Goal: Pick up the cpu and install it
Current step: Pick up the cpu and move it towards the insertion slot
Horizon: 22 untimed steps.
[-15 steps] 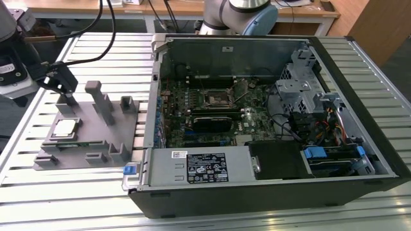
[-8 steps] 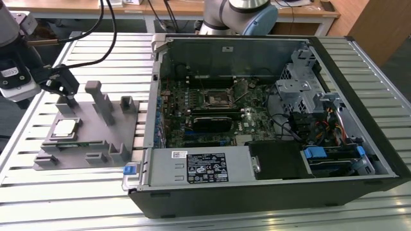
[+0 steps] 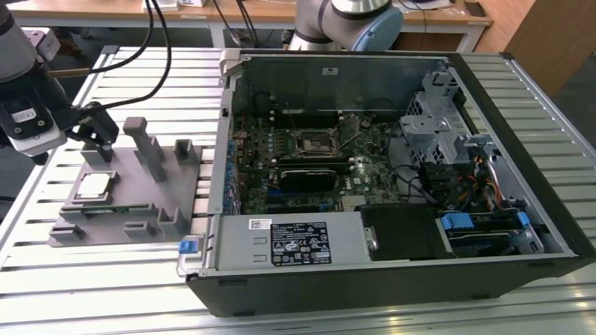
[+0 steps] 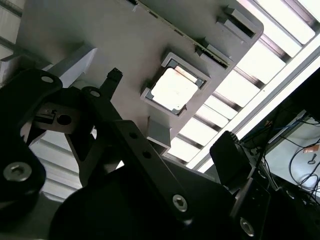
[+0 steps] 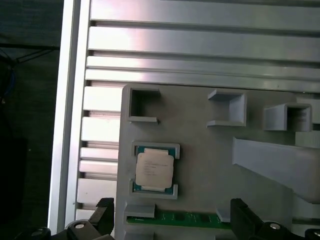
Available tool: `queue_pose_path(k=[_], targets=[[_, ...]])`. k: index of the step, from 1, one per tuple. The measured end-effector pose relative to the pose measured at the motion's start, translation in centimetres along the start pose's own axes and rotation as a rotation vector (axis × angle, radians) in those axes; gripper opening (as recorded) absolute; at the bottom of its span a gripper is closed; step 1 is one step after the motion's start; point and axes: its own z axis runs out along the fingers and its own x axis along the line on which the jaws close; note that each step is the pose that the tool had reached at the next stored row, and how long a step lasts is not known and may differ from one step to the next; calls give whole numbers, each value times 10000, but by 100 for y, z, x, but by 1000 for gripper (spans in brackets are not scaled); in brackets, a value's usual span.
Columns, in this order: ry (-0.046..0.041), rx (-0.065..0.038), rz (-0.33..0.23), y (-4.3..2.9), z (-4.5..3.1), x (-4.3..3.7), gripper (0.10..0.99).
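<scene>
Currently the cpu (image 3: 94, 185) lies flat, pale metal top up, in a shallow square seat of the grey fixture (image 3: 139, 209), with a thin rim of its green board showing around the silver lid in the first wrist view (image 5: 154, 170). The seat is close to the fixture's edge that faces the nearest side rail of the surface (image 3: 56, 293). In the first wrist view a green memory stick (image 5: 170, 218) lies on its edge in a slot just beside the seat. Several upright grey posts and small open brackets rise from the rest of the fixture plate. The end effector (image 5: 171, 204) hangs over the fixture near the cpu and apart from it. Its two black fingers (image 5: 104, 206) are spread wide with nothing between them, so it is released and grasps nothing. In the second wrist view the cpu shows bright in its seat beyond the dark finger linkages. The fixture rests on the slatted aluminium surface near its edge at the exterior view's left. Just beside the fixture, toward the exterior view's right, an open computer case (image 3: 391, 279) lies on its side on the same surface and takes up most of its width. Inside it the motherboard (image 3: 308, 174) faces up, with the black square socket (image 3: 314, 143) near its middle. Black cables (image 3: 160, 49) run from the arm's wrist across the surface's far edge.
</scene>
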Motion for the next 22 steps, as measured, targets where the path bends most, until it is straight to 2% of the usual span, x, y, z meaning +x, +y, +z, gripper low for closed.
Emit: queue_pose_path(k=[5, 11, 13, 14, 22], targets=[[-2, -1, 15, 14, 94, 72, 988], [-1, 0, 30, 17, 202, 72, 988], [-2, -1, 32, 15, 240, 71, 976], [-2, -1, 33, 15, 258, 70, 906], [-5, -6, 132, 11, 379, 68, 890]])
